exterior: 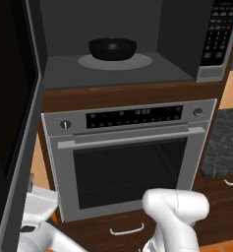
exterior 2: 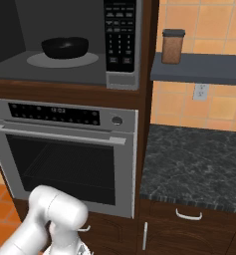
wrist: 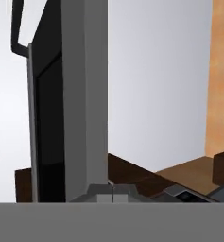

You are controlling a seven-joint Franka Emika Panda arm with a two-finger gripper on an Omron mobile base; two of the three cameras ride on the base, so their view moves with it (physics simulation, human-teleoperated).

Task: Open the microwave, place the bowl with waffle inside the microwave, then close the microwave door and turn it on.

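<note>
Dark wood cabinetry frames a built-in stack, with orange tile on the wall to the right. At the top sits the microwave (exterior: 123,44), its grey cavity open to the room and its long axis running left to right; the black keypad (exterior 2: 120,35) stands upright at its right end. Inside, the bowl (exterior: 112,48) rests upright, mouth upward, on the round turntable (exterior: 137,62), roughly centred in the cavity; the waffle cannot be made out over its dark rim. The microwave door (exterior: 12,108) is swung out to the left, standing on edge with its tall dark glass facing the cavity; in the hand view its grey frame and dark glass (wrist: 68,113) rise vertically right in front of the camera, with the slim dark handle at the upper left. The pincer (wrist: 112,193) has its two tips pressed together with nothing between them, just at the foot of the door's edge. Below the microwave is the silver oven (exterior: 128,157) with its horizontal bar handle, knobs and dark glass. To the right lies a dark speckled worktop (exterior 2: 194,164), and above it a grey shelf (exterior 2: 199,68) carrying a brown jar (exterior 2: 172,47) with a dark lid, beside a wall socket (exterior 2: 201,91).
</note>
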